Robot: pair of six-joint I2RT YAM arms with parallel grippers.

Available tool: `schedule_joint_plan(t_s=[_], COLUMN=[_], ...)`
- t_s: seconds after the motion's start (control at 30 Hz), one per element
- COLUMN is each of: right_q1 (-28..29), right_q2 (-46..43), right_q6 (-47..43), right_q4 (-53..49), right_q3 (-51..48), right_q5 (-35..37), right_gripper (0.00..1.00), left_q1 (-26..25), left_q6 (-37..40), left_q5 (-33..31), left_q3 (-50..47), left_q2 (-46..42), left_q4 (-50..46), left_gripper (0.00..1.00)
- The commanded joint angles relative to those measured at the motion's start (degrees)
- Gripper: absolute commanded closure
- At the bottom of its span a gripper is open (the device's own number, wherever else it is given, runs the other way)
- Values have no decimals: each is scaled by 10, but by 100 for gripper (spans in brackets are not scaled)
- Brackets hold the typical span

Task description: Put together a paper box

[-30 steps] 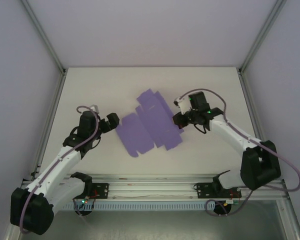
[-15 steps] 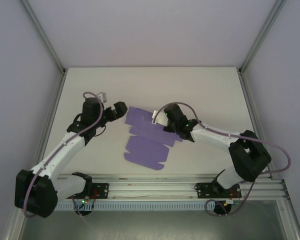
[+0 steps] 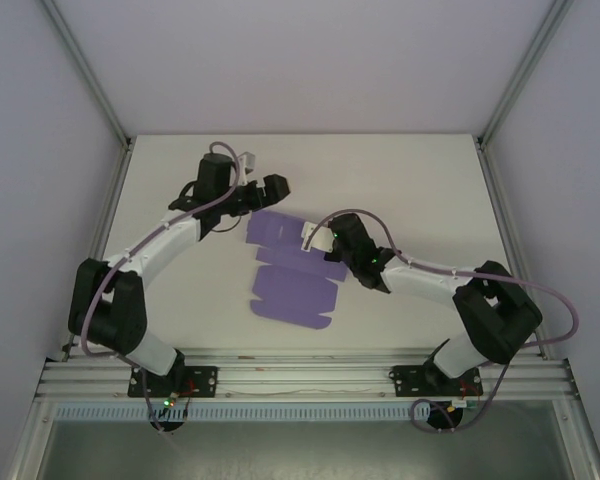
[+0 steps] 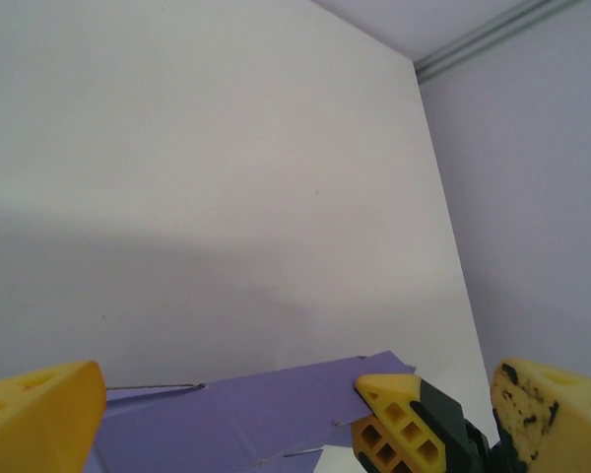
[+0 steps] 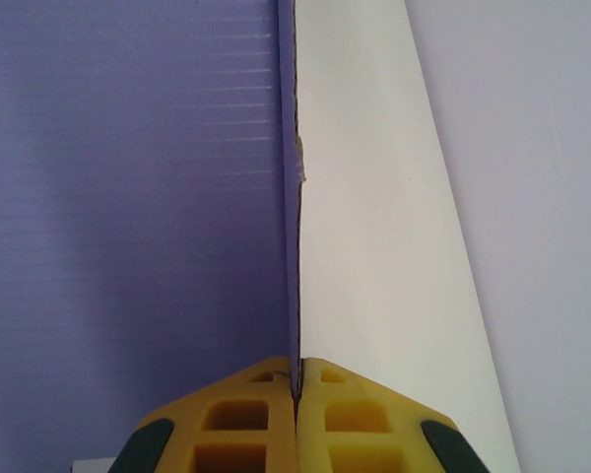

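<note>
right wrist view: right pincer [image 5: 296, 382] clamps the paper box [image 5: 128, 197] edge-on.

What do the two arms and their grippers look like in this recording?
The left arm and right arm have white shells with bulky black joint housings. A thin lilac cable loops along each. The left gripper and right gripper have yellow plastic fingers with hollow lattice cut-outs, mounted on black bodies.

Paper box [image 4: 261, 419] partly beyond bottom edge
</note>
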Motion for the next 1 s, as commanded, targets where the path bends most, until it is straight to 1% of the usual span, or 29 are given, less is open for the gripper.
schedule_joint_plan(t_s=[0.0,0.13,0.2,0.27,0.33,0.43,0.57,0.67,0.73,0.87,0.97], right_q1=[6,6,6,6,6,6,6,6,8,18,24], right_q2=[-23,-25,-25,-29,-33,-35,-39,-40,-38,-34,-30], right_q6=[10,17,23,30,33,40,42,40,40,17,10], right_q4=[25,26,24,21,16,11,13,9,9,25,26], right_q3=[-10,-11,-7,-4,-4,0,3,2,3,-5,-3], right_q5=[8,14,21,19,13,12,18,6,4,9,16], right_gripper=[100,100,100,100,100,100,100,100,100,100,100], left_q1=[-8,-17,-25,-29,-32,-39,-48,-50,-53,-56,-58], left_q6=[21,20,21,18,13,1,-3,-14,-29,-55,-65], left_q5=[24,40,30,29,42,52,51,52,63,62,55], left_q3=[28,17,8,1,-2,-8,-4,-6,-6,-4,3], left_q2=[14,11,6,5,8,10,16,23,33,51,64], left_q4=[-40,-39,-43,-45,-40,-24,-35,-20,-5,17,14], left_gripper=[1,5,6,9,13,17,20,22,25,33,42])
